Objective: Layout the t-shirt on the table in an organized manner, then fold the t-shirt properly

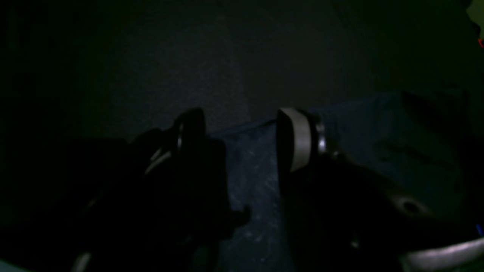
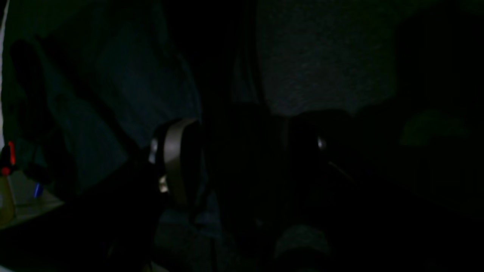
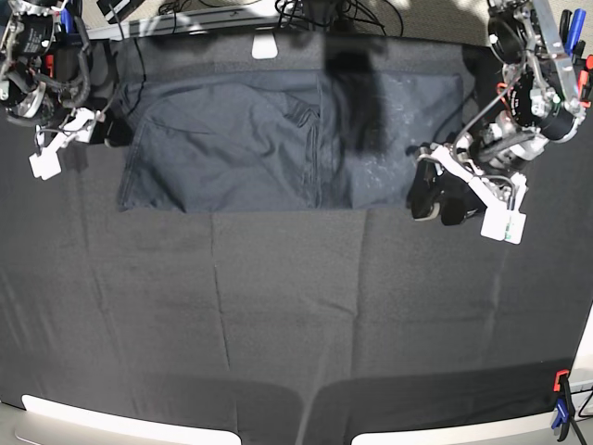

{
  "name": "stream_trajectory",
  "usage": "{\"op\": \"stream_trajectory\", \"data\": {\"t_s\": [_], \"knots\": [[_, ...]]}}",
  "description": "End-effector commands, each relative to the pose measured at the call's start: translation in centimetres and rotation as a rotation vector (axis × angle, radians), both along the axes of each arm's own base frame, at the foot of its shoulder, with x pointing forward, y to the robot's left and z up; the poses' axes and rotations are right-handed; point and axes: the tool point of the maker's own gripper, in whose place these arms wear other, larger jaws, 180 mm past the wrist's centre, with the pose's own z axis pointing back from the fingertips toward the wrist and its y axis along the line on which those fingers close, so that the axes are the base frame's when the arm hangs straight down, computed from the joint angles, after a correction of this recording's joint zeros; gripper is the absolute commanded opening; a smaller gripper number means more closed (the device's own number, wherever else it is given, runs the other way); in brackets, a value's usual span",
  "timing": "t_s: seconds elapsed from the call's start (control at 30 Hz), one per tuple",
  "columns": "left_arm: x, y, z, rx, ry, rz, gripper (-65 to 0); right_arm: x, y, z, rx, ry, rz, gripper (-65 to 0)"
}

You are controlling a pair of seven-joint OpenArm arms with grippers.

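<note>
Before me the tabletop [image 3: 278, 315] is draped in a creased matte black cloth, its pale rim showing along the far edge. A red and blue clamp [image 3: 559, 408] grips its far corner on my left. The dark grey t-shirt [image 3: 232, 144] lies spread at the near side, partly folded over itself.

The t-shirt [image 3: 250, 139] is dark charcoal-grey, spread mostly flat and wrinkly along the near edge of the surface [image 3: 278, 315], with one side folded over the middle. The surface is covered in creased black cloth.
</note>
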Motion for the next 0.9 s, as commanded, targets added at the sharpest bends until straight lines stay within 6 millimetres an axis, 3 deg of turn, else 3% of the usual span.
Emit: {"op": "stream_trajectory", "data": {"t_s": [0.0, 0.23, 0.53, 0.63, 0.73, 0.77, 0.87], "knots": [[0.5, -0.1, 1.4, -0.017, -0.049, 0.000, -36.9, 0.5, -0.1, 0.9, 0.002, -0.027, 0.018, -28.8], [0.5, -0.1, 1.4, -0.017, -0.049, 0.000, -36.9, 0.6, 1.7, 0.6, 0.039, -0.025, 0.062, -28.9], [0.5, -0.1, 1.3, -0.016, -0.047, -0.001, -36.9, 0.9, 5.5, -0.4, 0.068, 0.001, 0.177, -29.3], [0.5, -0.1, 1.2, -0.010, -0.045, 0.001, -36.9, 1.5, 5.9, -0.3, 0.070, -0.011, 0.190, -40.3], [0.5, 0.4, 0.8, 0.032, -0.034, 0.011, -36.9, 2.3, 5.4, 0.3, 0.065, -0.038, 0.171, -60.9], [0.4, 0.5, 0.6, 0.044, -0.031, 0.013, -36.9, 2.6, 5.0, 0.5, 0.061, -0.048, 0.160, -65.0], [0.4, 0.7, 0.4, 0.058, -0.025, 0.016, -36.9, 3.5, 3.1, 1.9, 0.038, -0.095, 0.106, -65.0]]}}
